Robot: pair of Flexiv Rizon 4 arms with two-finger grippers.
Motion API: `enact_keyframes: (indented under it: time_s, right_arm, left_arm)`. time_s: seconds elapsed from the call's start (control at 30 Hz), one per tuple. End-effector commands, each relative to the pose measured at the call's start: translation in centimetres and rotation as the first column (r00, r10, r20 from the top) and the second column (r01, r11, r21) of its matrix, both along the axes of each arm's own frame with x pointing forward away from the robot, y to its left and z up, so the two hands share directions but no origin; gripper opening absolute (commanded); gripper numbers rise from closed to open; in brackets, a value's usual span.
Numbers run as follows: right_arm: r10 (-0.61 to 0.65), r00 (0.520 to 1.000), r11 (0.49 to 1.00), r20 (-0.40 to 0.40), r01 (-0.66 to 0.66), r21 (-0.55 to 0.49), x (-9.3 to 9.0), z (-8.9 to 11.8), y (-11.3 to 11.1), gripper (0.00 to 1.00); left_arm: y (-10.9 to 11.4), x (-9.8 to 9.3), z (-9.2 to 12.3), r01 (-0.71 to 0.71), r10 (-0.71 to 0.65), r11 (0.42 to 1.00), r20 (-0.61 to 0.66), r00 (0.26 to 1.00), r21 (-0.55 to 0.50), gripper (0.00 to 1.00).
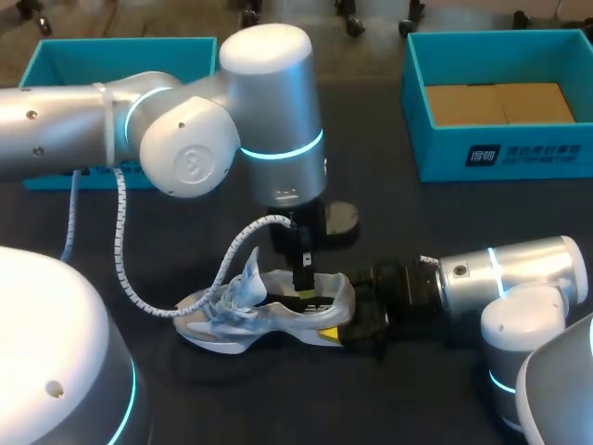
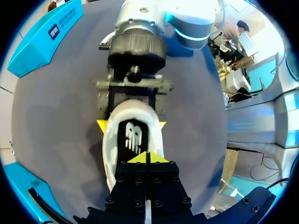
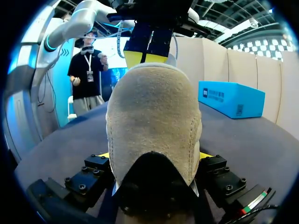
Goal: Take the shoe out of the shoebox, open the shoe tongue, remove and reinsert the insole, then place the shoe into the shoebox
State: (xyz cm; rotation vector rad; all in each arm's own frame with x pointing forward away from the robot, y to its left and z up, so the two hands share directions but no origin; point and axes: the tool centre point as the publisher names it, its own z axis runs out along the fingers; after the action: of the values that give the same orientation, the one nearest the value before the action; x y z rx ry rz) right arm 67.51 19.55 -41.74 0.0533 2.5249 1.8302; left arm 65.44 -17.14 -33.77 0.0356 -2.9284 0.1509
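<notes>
A white and grey shoe (image 1: 264, 313) lies on the dark table, heel toward my right arm. My right gripper (image 1: 357, 320) is shut on the shoe's heel (image 3: 154, 121), with a yellow fingertip (image 3: 103, 155) against each side. My left gripper (image 2: 147, 157) comes down from above with its tips shut together, over the shoe's opening, above the black insole (image 2: 133, 137). It does not pinch the insole. In the right wrist view the left gripper (image 3: 145, 58) hangs just above the heel collar. The tongue and laces (image 1: 246, 278) stand up toward the toe.
A teal shoebox (image 1: 500, 148) with brown cardboard inside stands at the back right. A second teal box part (image 1: 56, 65) sits at the back left, partly behind my left arm. My left arm's white cable (image 1: 125, 269) loops down beside the toe.
</notes>
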Motion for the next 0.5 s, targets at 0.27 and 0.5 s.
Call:
enact_keyframes:
  time_s: [0.27, 0.5]
  right_arm:
    - [0.001, 1.0, 1.0, -0.001, -0.001, -0.008, 0.1, 0.1, 0.2, 0.0]
    - [0.001, 1.0, 1.0, -0.001, -0.001, -0.008, 0.1, 0.1, 0.2, 0.0]
  left_arm:
    - [1.5, 0.5, -3.6, -0.006, 0.007, 1.0, -0.028, 1.0, 0.01, 0.0]
    - [3.0, -0.5, -4.1, 0.01, -0.009, 1.0, -0.05, 0.999, 0.025, 0.0]
